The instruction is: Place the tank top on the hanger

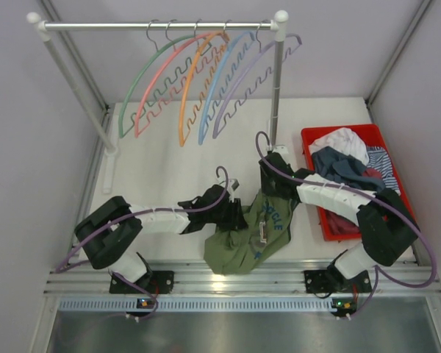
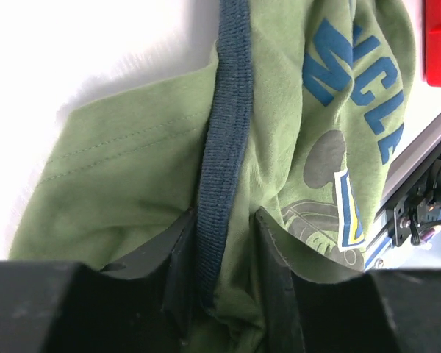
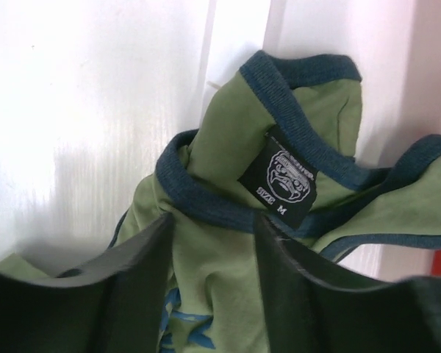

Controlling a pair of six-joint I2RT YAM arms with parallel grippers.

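The olive-green tank top (image 1: 248, 239) with navy trim lies crumpled under my two grippers at the near middle of the table. My left gripper (image 1: 231, 213) is closing on it; in the left wrist view (image 2: 224, 228) a navy trim band and bunched green cloth (image 2: 132, 169) sit between the fingers. My right gripper (image 1: 273, 190) is part open around the shirt's far end; in the right wrist view (image 3: 214, 220) green cloth (image 3: 228, 287) fills the gap just below the neck trim and black size label. The green hanger (image 1: 143, 77) hangs leftmost on the rail at the back.
Pink (image 1: 162, 81), orange (image 1: 189, 84), blue (image 1: 222, 81) and purple (image 1: 251, 77) hangers hang beside it. The rack's right post (image 1: 277, 81) stands just behind my right gripper. A red bin (image 1: 338, 130) of other clothes is at the right.
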